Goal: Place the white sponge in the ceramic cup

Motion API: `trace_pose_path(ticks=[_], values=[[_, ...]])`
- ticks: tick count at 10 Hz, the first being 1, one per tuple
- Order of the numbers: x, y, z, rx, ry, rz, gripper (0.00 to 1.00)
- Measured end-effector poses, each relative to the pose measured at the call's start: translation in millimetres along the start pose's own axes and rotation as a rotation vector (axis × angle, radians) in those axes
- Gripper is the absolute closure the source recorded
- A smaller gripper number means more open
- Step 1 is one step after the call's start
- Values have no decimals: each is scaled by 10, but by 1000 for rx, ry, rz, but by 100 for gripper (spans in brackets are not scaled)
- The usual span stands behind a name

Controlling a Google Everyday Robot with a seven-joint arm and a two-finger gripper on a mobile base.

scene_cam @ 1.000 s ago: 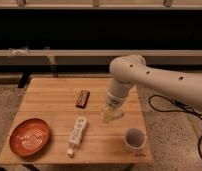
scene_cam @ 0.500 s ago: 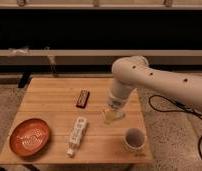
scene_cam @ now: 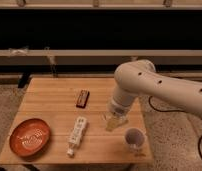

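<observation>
Nothing much has shifted: arm hanging over the table's right side as before.
Its gripper [scene_cam: 115, 118] is clamped shut on the white sponge [scene_cam: 112, 123], just left of and above the ceramic cup [scene_cam: 134, 139] on the wooden table [scene_cam: 54, 102].

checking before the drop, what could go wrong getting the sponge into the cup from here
1. The ceramic cup stands near the table's front right corner; a nudge could tip it off.
2. The white sponge, in the shut gripper, looks about as wide as the cup's mouth, so it may catch on the rim.
</observation>
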Motion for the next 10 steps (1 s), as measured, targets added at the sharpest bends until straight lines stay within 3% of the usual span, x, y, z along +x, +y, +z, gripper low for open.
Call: trace_pose_path(ticks=[5,10], values=[[-144,-121,92,17,23,36,100],[-488,-189,248,44,47,127,100]])
